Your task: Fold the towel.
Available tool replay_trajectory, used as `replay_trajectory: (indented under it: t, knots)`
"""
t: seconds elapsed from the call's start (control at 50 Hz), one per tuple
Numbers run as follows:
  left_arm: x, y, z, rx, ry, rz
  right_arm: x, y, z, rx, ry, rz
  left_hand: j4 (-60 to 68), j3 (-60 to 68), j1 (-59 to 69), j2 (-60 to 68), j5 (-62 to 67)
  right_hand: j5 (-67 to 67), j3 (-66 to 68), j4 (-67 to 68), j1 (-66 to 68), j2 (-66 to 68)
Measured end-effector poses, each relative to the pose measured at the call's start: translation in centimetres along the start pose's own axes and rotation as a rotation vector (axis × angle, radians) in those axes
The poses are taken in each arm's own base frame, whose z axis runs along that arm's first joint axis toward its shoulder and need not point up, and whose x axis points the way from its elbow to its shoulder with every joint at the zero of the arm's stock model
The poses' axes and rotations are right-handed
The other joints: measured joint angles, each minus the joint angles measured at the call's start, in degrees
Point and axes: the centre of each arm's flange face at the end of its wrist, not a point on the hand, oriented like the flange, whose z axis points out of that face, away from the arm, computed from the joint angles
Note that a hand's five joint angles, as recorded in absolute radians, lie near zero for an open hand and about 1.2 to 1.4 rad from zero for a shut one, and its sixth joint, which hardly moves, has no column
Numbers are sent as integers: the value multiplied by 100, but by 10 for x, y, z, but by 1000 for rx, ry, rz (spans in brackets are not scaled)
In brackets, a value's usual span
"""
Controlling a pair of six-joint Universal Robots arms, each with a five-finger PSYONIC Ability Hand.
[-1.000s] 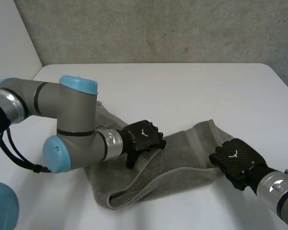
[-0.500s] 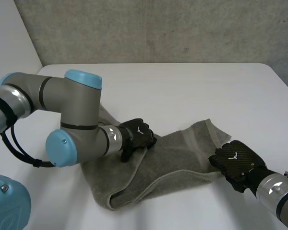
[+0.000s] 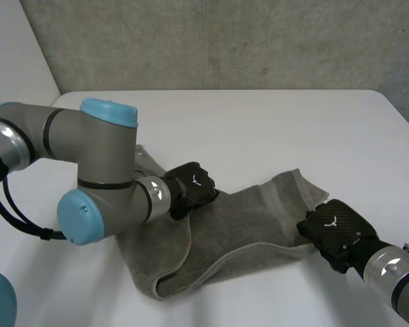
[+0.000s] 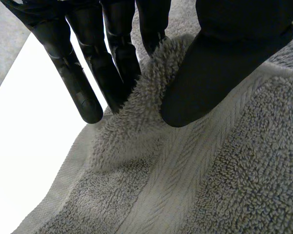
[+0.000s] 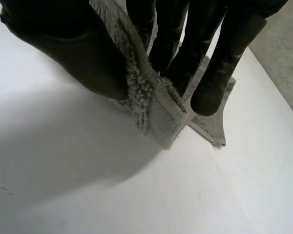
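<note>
Grey towel (white table)

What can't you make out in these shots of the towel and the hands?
- Head view: the left arm covers part of the towel's left side.
- Head view: the backs of the left hand and right hand hide how they grip it.
- Right wrist view: the hand itself blocks most of the towel past the pinched edge.

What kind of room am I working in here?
Probably a lab or test cell: a plain white table, a rough concrete wall behind it, and one grey towel as the workpiece.
</note>
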Motion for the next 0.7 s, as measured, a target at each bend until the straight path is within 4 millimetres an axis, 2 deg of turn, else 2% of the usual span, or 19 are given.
replay_trajectory:
  t: [0.1,0.22,0.3,0.38,0.48,0.52,0.62,0.7]
  knots:
    - [-6,1,-3,-6,-45,3,9,0,2,-2,31,8,333,334,193,319,263,0,0,0,0,0]
    - [-28,2,-21,-34,-142,-7,32,-9,2,26,111,5,385,387,238,365,309,0,0,0,0,0]
    - [-52,-3,-48,-31,-244,-28,57,-31,-7,97,205,-8,402,395,239,373,310,0,0,0,0,0]
    - [-76,-14,-85,16,-373,-83,86,-64,-24,196,297,-1,403,396,239,374,310,0,0,0,0,0]
    - [-103,-36,-142,134,-559,-206,117,-111,-57,312,377,20,405,410,239,377,310,-4,0,0,0,0]
    - [-113,-46,-172,203,-646,-277,129,-131,-74,349,398,25,406,411,239,377,310,-4,0,26,0,2]
    - [-121,-55,-215,307,-755,-403,144,-160,-102,363,401,34,406,417,240,377,310,-5,29,48,0,25]
    - [-120,-49,-227,329,-779,-489,151,-168,-108,308,360,60,406,419,241,377,310,-4,29,48,0,25]
